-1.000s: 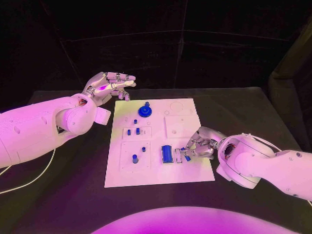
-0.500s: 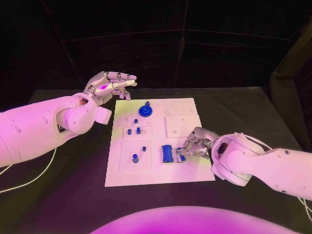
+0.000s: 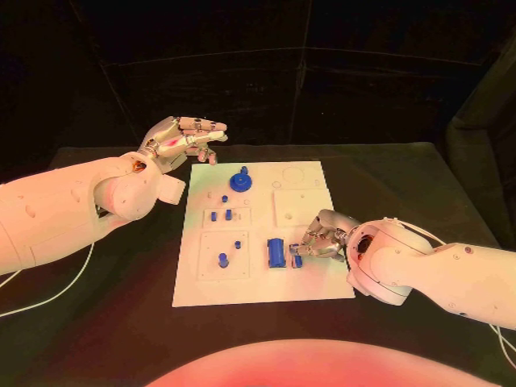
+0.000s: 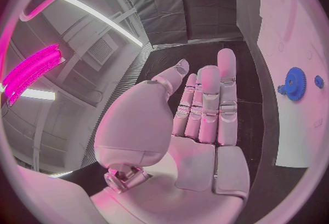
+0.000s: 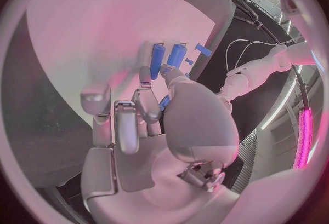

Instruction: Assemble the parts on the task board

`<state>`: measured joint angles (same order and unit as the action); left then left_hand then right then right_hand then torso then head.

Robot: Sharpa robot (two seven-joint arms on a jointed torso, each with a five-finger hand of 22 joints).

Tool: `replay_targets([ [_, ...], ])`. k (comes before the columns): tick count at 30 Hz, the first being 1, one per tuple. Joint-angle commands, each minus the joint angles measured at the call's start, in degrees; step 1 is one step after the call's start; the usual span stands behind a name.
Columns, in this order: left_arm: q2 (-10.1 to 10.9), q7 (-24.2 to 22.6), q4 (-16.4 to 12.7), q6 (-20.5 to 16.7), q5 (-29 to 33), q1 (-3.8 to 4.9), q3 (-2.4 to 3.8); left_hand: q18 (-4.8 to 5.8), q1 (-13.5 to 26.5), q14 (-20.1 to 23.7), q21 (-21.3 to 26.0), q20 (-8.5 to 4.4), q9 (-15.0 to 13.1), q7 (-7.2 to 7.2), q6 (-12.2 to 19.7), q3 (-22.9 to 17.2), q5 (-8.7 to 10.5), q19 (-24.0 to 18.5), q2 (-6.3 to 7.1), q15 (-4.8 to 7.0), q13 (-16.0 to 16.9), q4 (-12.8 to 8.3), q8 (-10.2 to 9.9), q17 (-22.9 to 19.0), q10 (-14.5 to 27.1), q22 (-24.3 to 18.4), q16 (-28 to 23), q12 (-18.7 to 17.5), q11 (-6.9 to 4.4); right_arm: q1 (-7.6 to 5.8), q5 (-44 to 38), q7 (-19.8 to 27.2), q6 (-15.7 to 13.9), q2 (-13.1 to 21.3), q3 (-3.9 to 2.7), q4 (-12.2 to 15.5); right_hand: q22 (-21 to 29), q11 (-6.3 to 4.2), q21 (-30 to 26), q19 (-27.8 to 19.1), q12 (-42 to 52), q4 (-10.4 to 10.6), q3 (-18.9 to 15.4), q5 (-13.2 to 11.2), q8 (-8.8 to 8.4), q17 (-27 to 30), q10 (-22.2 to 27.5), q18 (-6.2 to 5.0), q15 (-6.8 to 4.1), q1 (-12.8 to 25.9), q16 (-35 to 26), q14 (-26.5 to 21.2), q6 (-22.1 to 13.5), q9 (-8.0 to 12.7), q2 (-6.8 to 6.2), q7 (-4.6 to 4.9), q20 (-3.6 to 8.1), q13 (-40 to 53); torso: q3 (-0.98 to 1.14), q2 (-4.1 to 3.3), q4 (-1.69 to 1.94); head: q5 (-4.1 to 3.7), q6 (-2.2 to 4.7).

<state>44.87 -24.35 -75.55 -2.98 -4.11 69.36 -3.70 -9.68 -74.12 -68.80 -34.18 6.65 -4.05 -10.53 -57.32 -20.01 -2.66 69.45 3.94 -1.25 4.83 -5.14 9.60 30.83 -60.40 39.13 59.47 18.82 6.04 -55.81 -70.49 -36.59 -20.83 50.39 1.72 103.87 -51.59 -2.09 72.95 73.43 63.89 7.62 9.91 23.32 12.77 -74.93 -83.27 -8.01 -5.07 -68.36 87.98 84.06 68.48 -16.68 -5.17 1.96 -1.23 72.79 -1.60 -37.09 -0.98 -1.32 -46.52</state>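
Here, no legible writing, task board (image 3: 310, 282), blue parts (image 3: 276, 255)

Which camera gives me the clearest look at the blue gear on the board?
The left wrist view: the blue gear sits large at the board's edge, teeth visible and unobstructed. In the head view the gear is small but shows its place at the far end of the board. I cannot make it out in the right wrist view.

Task board (image 3: 316, 286) at tabletop (image 3: 421, 185) centre. Gear part (image 3: 241, 182) at board's 12 o'clock. Left robot hand (image 3: 183, 141) at 11, off board. Right robot hand (image 3: 326, 238) at 4, beside two parts lying flat.
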Motion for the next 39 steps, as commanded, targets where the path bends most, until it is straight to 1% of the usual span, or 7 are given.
replay_targets([
  [1, 0.0, -0.1, -0.1, 0.7, 0.2, 0.09, 0.05, -0.73, -0.1, 0.4, 0.2, 0.17, 0.0, 0.11, 0.4, 0.3, -0.09, 0.2, -0.46, -0.01, 0.1, -0.1, 0.2, -0.1, 0.4, -0.1, -0.2, 0.2, 0.12, -0.07, -1.2, -0.7, 1.5, -0.2, -0.01, 0.1, 0.0, -0.1, 0.2, 0.1, 0.3, 0.3, -0.5, -0.7, 0.22, -11.3, -0.3, 1.19, -0.47, 0.8, 0.1, 5.1, 0.3, -0.1, -0.19, 0.05, 0.24, 0.1, 0.01, -0.01, -0.02, -0.01, 0.0],
  [5, 0.0, -0.1, -0.1, 0.7, 0.2, 0.09, 0.05, -0.73, -0.1, 0.4, 0.2, 0.17, 0.0, 0.11, 0.4, 0.3, -0.09, 0.2, -0.46, -0.01, 0.1, -0.1, 0.2, -0.1, 0.4, -0.1, -0.2, 0.2, 0.12, -0.07, -1.6, -0.8, 1.7, -0.3, -0.01, 0.0, 0.0, -0.08, 0.2, 0.1, 0.2, 0.6, -1.3, -1.2, 0.35, -11.3, -0.4, 1.2, -0.48, 1.4, 0.1, 5.1, 0.2, -0.4, -0.48, 0.07, 0.29, 0.1, 0.0, 0.02, -0.06, 0.03, -0.01],
  [8, 0.0, -0.1, -0.1, 0.7, 0.2, 0.09, 0.05, -0.73, -0.1, 0.4, 0.2, 0.17, 0.0, 0.11, 0.4, 0.3, -0.09, 0.2, -0.46, -0.01, 0.1, -0.1, 0.2, -0.1, 0.4, -0.1, -0.2, 0.2, 0.12, -0.07, -2.0, -0.9, 1.6, -0.3, -0.01, 0.0, 0.1, -0.03, 0.1, 0.1, 0.1, 1.2, -2.9, -3.7, 0.52, -11.3, -0.4, 1.21, -0.43, 2.6, 0.1, 5.1, 0.1, -0.9, -0.82, 0.13, 0.27, 0.1, -0.02, 0.02, -0.04, -0.01, -0.03],
  [12, 0.0, -0.1, -0.1, 0.7, 0.2, 0.09, 0.05, -0.73, -0.1, 0.4, 0.2, 0.17, 0.0, 0.11, 0.4, 0.3, -0.09, 0.2, -0.46, -0.01, 0.1, -0.1, 0.2, -0.1, 0.4, -0.1, -0.2, 0.2, 0.12, -0.07, -2.5, -1.0, 1.3, -0.3, -0.01, 0.0, 0.2, 0.12, 0.0, 0.0, -0.1, 2.8, -6.2, -11.5, 0.71, -11.1, -0.4, 1.19, -0.3, 4.7, 0.0, 5.1, -0.1, -1.6, -1.23, 0.26, 0.17, 0.1, 0.03, 0.0, -0.02, -0.01, -0.04],
  [15, 0.0, -0.1, -0.1, 0.7, 0.2, 0.09, 0.05, -0.73, -0.1, 0.4, 0.2, 0.17, 0.0, 0.11, 0.4, 0.3, -0.09, 0.2, -0.46, -0.01, 0.1, -0.1, 0.2, -0.1, 0.4, -0.1, -0.2, 0.2, 0.12, -0.07, -2.7, -0.7, 1.2, -0.3, -0.01, 0.0, 0.5, 0.24, -0.3, -0.2, -0.5, 3.9, -8.9, -16.0, 0.75, -11.0, -0.3, 1.12, -0.27, 5.1, -0.1, 5.1, -0.6, -2.2, -1.12, 0.3, 0.1, 0.1, 0.01, 0.0, -0.01, -0.03, -0.03],
  [27, 0.0, 0.0, 0.0, 0.8, 0.2, 0.09, 0.05, -0.73, -0.1, 0.4, 0.2, 0.17, 0.0, 0.11, 0.4, 0.3, -0.09, 0.2, -0.46, -0.01, 0.1, -0.1, 0.2, -0.1, 0.4, -0.1, -0.2, 0.2, 0.12, -0.07, -2.5, 1.3, 1.8, 0.6, -0.01, 0.8, 0.8, 0.28, -0.5, -0.3, -0.9, 4.2, -11.0, -15.9, 0.8, -10.8, -0.1, 1.08, -0.19, 3.6, -0.2, 5.0, -1.0, -2.9, -0.59, 0.4, 0.06, 0.0, 0.05, 0.03, -0.11, -0.04, -0.02],
  [39, 0.0, 0.2, 0.2, 0.9, 0.2, 0.08, 0.05, -0.73, -0.1, 0.4, 0.2, 0.17, 0.0, 0.11, 0.4, 0.3, -0.09, 0.2, -0.46, -0.01, 0.1, -0.1, 0.2, -0.1, 0.4, -0.1, -0.2, 0.2, 0.12, -0.07, -1.8, 3.8, 5.3, 2.5, -0.01, 1.5, 1.0, 0.39, -0.7, -0.5, -1.5, 1.4, -12.7, -15.0, 0.82, -10.7, 0.1, 1.03, -0.09, -1.7, -0.3, 5.0, -1.5, -3.8, 0.33, 0.57, -0.04, -0.1, 0.03, 0.01, 0.0, -0.18, 0.09],
])
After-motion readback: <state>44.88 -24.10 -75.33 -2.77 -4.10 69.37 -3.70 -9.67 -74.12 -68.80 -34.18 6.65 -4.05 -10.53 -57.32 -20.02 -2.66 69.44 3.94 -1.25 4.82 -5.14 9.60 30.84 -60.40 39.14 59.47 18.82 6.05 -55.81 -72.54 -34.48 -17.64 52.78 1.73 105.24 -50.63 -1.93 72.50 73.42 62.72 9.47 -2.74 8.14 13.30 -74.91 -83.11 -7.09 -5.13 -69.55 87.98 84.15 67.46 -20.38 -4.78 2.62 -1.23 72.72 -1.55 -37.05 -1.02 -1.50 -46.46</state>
